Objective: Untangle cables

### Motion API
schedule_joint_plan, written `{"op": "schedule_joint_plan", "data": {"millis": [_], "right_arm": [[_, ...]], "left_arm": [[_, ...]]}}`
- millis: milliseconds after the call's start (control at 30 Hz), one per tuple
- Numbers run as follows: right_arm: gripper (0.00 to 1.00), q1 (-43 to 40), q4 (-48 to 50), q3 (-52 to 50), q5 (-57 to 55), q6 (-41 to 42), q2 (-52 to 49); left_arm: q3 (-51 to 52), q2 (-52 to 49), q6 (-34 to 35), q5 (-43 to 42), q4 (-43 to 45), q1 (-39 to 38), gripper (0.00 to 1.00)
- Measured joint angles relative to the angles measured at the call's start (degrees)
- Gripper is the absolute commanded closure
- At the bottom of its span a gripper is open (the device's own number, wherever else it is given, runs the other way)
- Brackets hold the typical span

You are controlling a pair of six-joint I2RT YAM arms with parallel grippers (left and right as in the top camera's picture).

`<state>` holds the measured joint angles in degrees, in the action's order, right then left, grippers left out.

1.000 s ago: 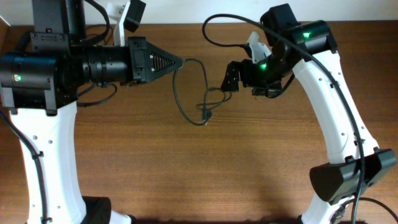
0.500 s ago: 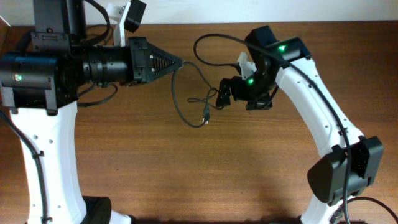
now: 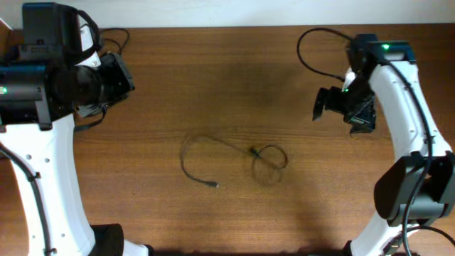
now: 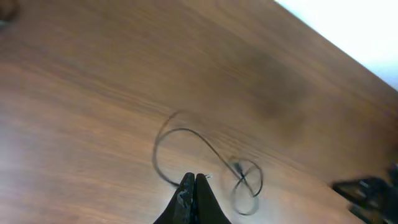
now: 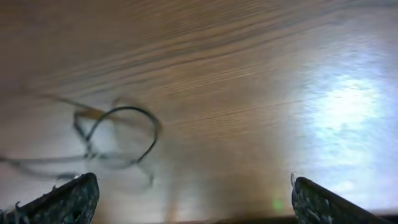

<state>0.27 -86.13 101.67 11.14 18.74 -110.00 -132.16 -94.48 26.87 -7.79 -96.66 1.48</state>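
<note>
Both arms hang clear. Cable (image 3: 254, 151) lies loose, one loop crossed. Left gripper (image 4: 194, 182) pinched together, empty; right gripper (image 3: 325, 104) spread wide. Next, I judge: pinch beside the crossing.

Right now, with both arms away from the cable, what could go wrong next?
1. The cable crosses itself in a loop at one end; pulling there may tighten it into a knot.
2. The left end effector is shut; lowered like this, it would likely push the thin cable, not grasp it.
</note>
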Motion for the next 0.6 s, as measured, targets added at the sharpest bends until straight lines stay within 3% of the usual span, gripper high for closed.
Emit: {"op": "schedule_joint_plan", "data": {"millis": [133, 300, 367, 433, 467, 533, 600], "right_arm": [[0.02, -0.8, 0.2, 0.0, 7.9, -3.7, 0.0], [0.02, 0.3, 0.0, 0.0, 10.9, -6.6, 0.0], [0.02, 1.5, 0.0, 0.0, 11.2, -7.0, 0.0], [0.02, 4.0, 0.2, 0.0, 11.5, -7.2, 0.0], [0.02, 5.0, 0.7, 0.0, 11.6, -7.2, 0.0], [0.01, 7.2, 3.0, -0.1, 11.9, -7.2, 0.0], [0.02, 7.9, 4.2, -0.1, 12.0, -6.9, 0.0]], "left_arm": [[1.7, 0.0, -0.3, 2.4, 0.0, 0.0, 0.91], [6.2, 0.2, -4.9, -2.5, 0.1, -2.8, 0.73], [9.3, 0.3, -5.6, -3.4, 0.1, -5.1, 0.71], [16.5, 0.5, -5.3, -4.3, 2.7, -9.6, 0.51], [18.9, 0.4, -5.0, -4.4, 4.1, -11.0, 0.36], [25.9, 0.5, -2.6, -5.0, 10.8, -14.3, 0.20], [32.3, 0.3, 0.9, -5.2, 17.0, -17.3, 0.20]]}}
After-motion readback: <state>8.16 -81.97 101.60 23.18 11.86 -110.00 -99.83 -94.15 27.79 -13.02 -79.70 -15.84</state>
